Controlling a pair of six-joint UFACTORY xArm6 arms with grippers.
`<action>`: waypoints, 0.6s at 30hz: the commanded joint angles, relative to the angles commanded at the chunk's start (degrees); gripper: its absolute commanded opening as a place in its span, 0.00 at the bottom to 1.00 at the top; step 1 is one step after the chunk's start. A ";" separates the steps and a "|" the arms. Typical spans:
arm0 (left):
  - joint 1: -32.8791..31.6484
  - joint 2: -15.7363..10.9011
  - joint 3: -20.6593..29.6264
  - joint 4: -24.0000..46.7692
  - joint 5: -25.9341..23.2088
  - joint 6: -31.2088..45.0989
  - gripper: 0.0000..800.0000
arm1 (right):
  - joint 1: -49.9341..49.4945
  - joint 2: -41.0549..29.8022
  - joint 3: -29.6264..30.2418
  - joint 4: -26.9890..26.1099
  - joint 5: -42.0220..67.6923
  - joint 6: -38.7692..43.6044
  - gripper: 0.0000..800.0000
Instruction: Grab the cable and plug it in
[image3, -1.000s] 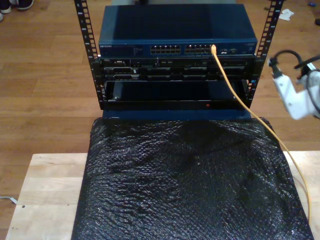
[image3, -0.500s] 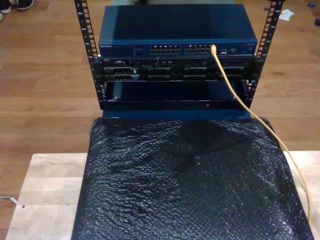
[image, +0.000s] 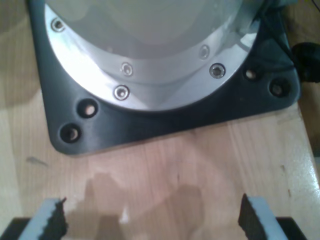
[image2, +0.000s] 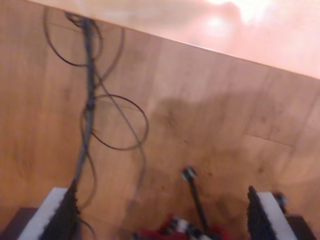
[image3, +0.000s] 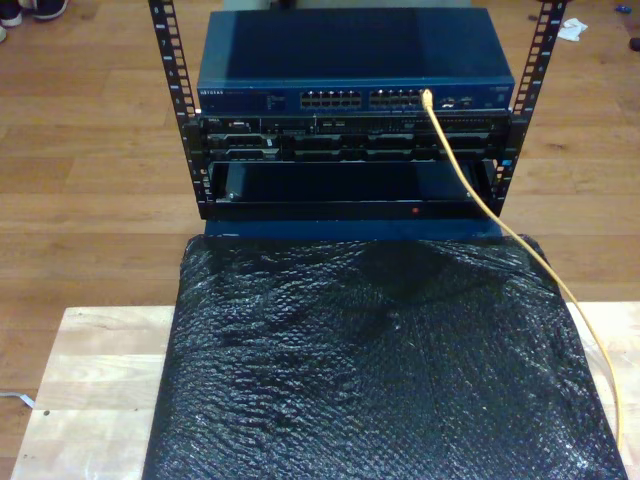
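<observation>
Black bubble-textured sheet (image3: 385, 370) covers most of a pale wooden table (image3: 90, 385), and its far edge lies just in front of the rack (image3: 350, 140). Within that rack, a blue network switch (image3: 355, 70) occupies the top position, with darker units stacked directly below it. From a port near the exterior view's right end of the switch's port row, the cable (image3: 470, 185) descends yellow-orange in front of the rack, crosses the sheet's corner and trails along the sheet's edge on that same side.

My first gripper (image: 152, 220) hangs above pale wood near a black base plate (image: 165, 117) carrying a bolted metal flange; its fingers stand wide apart, holding nothing. My second gripper (image2: 162, 220) hovers over wooden floor strewn with thin dark wires (image2: 92, 110); its fingers likewise stand wide apart and empty.
</observation>
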 joint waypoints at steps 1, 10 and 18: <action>0.00 0.00 -0.09 0.00 0.00 0.00 1.00 | -1.93 -0.53 0.53 0.00 1.41 -2.02 1.00; 0.00 0.00 0.00 0.00 0.00 0.09 1.00 | -18.37 -3.60 6.95 0.00 6.77 -15.91 1.00; 0.00 0.00 0.00 0.00 0.00 0.09 1.00 | -26.11 -4.31 15.03 -0.18 5.63 -21.01 1.00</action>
